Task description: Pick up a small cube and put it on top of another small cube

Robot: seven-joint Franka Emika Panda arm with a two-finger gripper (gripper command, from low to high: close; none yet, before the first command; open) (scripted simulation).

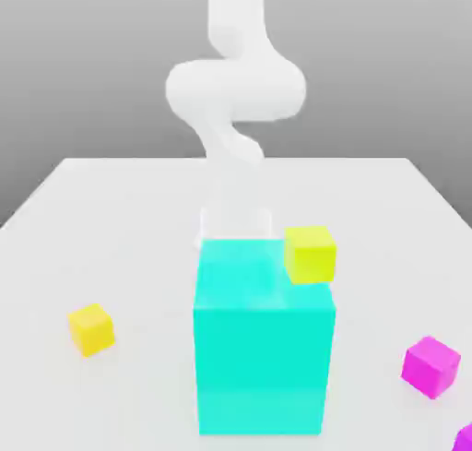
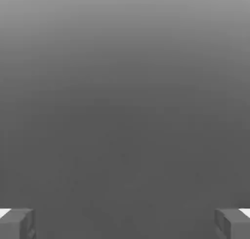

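Teal block: nearest, big, hiding the arm's lower end.
Yellow cubes: one on the worktop at the exterior view's left; another beside the block's far corner.
Magenta cube: right.
Fingers: spread wide, nothing between.
Risk: clipping the block while descending.
Hand view: bare grey.

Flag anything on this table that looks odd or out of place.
The big cyan block stands out: it dwarfs the small cubes and hides the arm's lower end. A yellow cube appears beside its upper right corner; whether it rests on something or sits farther back cannot be told. Another yellow cube and a magenta cube lie flat.
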